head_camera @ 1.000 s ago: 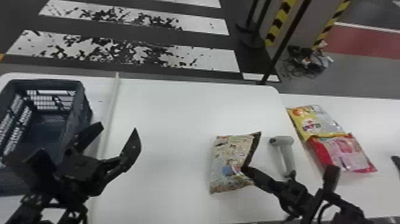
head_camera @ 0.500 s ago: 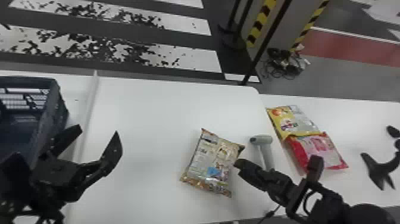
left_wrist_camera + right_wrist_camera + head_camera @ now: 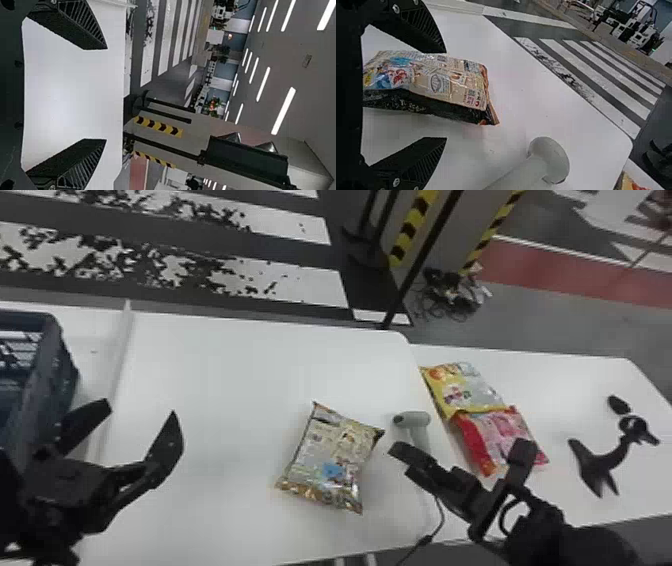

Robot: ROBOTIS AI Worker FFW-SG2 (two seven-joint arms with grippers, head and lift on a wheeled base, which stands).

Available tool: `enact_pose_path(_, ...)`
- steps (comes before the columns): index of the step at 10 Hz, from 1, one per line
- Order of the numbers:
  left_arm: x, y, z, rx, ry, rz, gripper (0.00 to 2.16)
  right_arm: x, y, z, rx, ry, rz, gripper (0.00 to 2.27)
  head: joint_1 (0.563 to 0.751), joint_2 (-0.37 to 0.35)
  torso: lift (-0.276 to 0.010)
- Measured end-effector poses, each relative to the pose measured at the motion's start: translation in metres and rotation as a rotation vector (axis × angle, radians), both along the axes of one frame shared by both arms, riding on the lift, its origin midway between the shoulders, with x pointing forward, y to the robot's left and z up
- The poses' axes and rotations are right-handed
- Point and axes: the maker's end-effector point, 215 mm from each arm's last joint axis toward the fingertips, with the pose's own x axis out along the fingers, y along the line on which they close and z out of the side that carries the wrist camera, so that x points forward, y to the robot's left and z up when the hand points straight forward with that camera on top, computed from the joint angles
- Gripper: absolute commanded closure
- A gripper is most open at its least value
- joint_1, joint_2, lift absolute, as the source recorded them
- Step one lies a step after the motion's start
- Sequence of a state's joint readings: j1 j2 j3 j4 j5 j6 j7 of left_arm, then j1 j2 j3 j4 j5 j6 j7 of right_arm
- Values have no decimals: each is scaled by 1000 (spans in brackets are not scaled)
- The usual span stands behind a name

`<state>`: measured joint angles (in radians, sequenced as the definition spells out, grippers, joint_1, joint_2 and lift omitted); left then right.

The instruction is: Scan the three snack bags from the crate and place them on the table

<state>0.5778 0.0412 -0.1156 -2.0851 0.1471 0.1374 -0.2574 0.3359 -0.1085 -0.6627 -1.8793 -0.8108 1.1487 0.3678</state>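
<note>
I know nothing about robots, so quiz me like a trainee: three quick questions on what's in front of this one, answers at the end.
1. True or false: the scanner lies between the tan bag and the red bag.
2. Which bag touches the yellow bag?
a) the tan bag
b) the red bag
c) neither
3. Fill in one word, open or shut: the left gripper is ____.

Key: 1 true; 2 b; 3 open.

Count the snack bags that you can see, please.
3. A beige bag lies left of the scanner; a yellow bag and a red bag lie right of it, touching. The crate is partly cut off, so it may hide more.
</note>
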Motion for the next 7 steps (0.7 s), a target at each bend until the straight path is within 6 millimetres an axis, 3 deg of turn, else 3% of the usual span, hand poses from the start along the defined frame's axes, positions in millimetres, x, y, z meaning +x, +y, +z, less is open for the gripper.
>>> enact_pose_path(3,-2,-8,-4,11,4,-6,33,-2,12,41,-119,-84,82,329,695,-346,-62)
enact_pose_path(5,-3,-12,-4,11,6,-7,33,-1,42,66,-215,-158,166,761,695,-313,-62)
enact_pose_path(7,-4,-18,-5,19,6,-15,33,-4,84,75,-210,-208,246,1831,695,-259,-62)
